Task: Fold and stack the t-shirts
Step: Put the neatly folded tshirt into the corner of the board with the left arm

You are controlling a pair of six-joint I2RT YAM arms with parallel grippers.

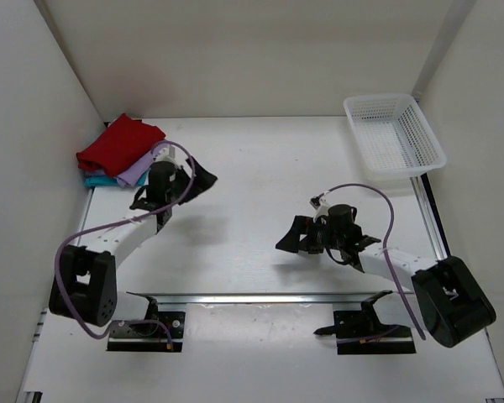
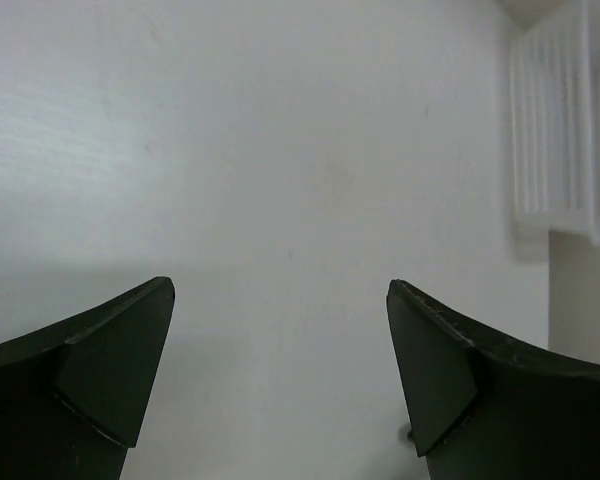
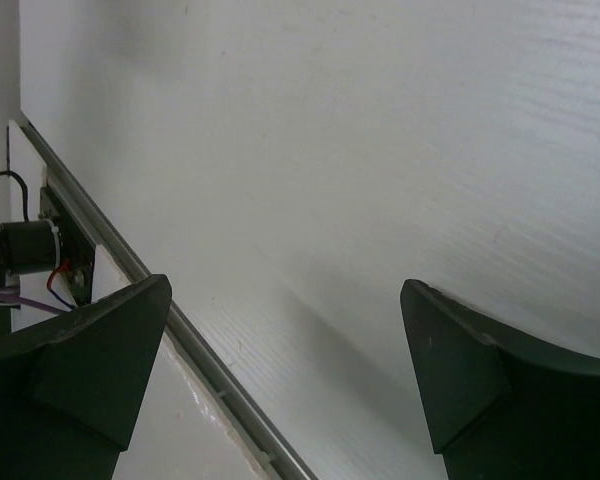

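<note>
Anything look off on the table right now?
In the far left corner the red shirt lies skewed, with the lavender shirt and teal shirt poking out beneath it. The basket looks fine.

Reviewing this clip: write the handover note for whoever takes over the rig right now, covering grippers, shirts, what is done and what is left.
Left gripper: open, empty, beside the pile.
Right gripper: open, empty, over bare table.
Shirts: one pile in the far left corner, dark red shirt on top, lavender shirt under it, teal shirt at the bottom.
Basket: far right, nothing visible in it.
Done: all three appear folded and stacked.
Left: probably nothing. The layers sit a little askew, so squaring them is optional.
</note>
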